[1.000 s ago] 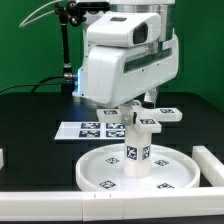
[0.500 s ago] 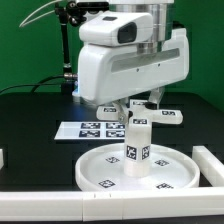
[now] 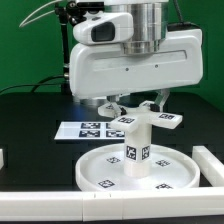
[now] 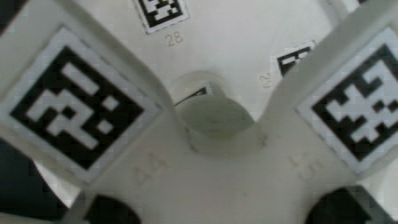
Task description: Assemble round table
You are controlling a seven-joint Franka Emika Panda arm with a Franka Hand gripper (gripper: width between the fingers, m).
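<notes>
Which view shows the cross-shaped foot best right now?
The exterior view: the cross-shaped foot sits atop the upright leg, under the gripper. The wrist view shows the foot's centre and tagged arms, very close up.

Wrist view: cross-shaped foot (image 4: 214, 110) seen close up, filling the frame.
White arms of the foot meet at a solid centre, with the round leg showing between them. Black-and-white square markers sit on the arms: one large (image 4: 75, 100), another large across the gap (image 4: 374, 105), smaller ones farther off (image 4: 164, 10). Two dark blurred shapes at one edge; identity unclear.
</notes>
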